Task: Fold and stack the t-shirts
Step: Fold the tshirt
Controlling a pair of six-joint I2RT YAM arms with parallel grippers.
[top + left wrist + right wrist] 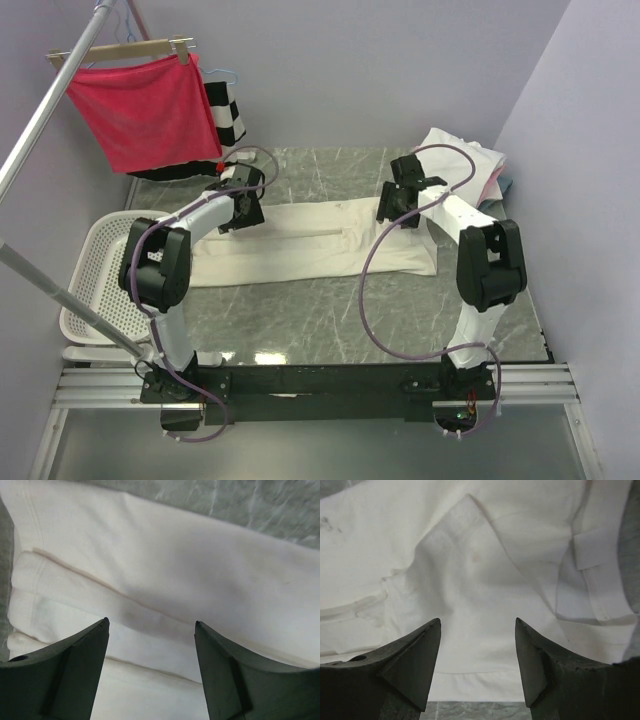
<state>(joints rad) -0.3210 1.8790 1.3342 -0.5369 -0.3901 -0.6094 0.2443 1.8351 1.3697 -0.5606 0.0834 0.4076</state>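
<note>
A cream t-shirt [320, 245], folded lengthwise into a long flat band, lies across the middle of the grey marbled worktop [330, 320]. The left jaws stand wide apart with nothing between them, poised over its layered left end, and the right jaws are likewise spread wide and empty over its right part, where a sleeve fold and the hem show. A pile of further t-shirts [465, 160] sits at the far right corner, a white slotted basket [85, 265] stands off the left edge, and a red cloth [140, 105] hangs on a hanger beside a black-and-white striped garment [228, 115].
</note>
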